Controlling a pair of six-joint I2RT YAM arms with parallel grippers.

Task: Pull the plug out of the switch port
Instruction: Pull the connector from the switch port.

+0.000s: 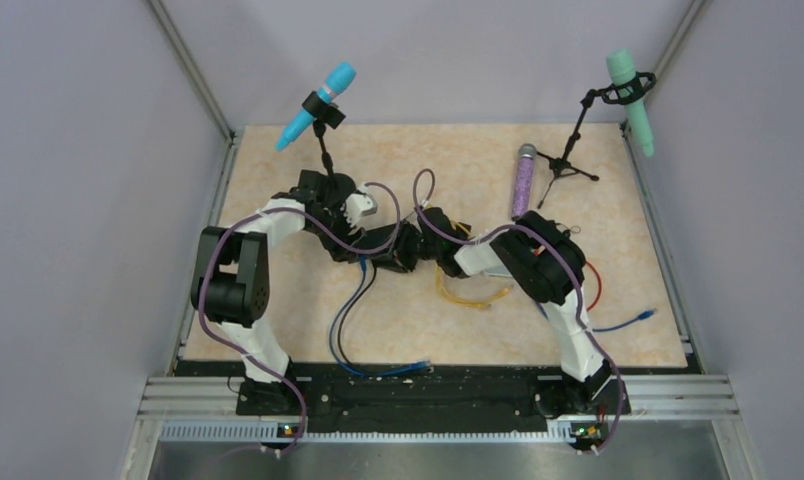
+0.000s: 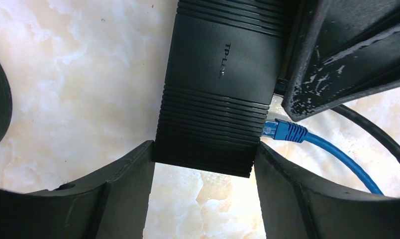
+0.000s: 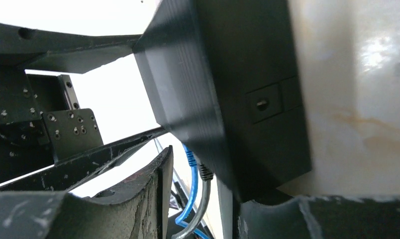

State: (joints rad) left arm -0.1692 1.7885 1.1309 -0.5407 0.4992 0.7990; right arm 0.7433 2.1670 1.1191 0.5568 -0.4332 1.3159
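Observation:
The switch [image 2: 218, 74] is a flat black box lying on the marbled table, seen from above between the two arms [image 1: 392, 256]. My left gripper [image 2: 203, 154] is shut on its near end, one finger on each long side. A blue plug [image 2: 282, 130] sits in a port on its right edge, and a black cable [image 2: 382, 139] runs beside it. My right gripper [image 3: 198, 174] stands open at the port edge. A grey-cabled plug [image 3: 205, 172] lies between its fingers and the blue plug beyond their tips, with a gap left of the blue cable.
A blue microphone [image 1: 318, 105] and a green one [image 1: 633, 100] stand on tripods at the back. A purple microphone [image 1: 524, 180] lies between them. Loose yellow [image 1: 473, 292], red [image 1: 595, 285] and blue [image 1: 628, 320] cables lie under and beside the right arm.

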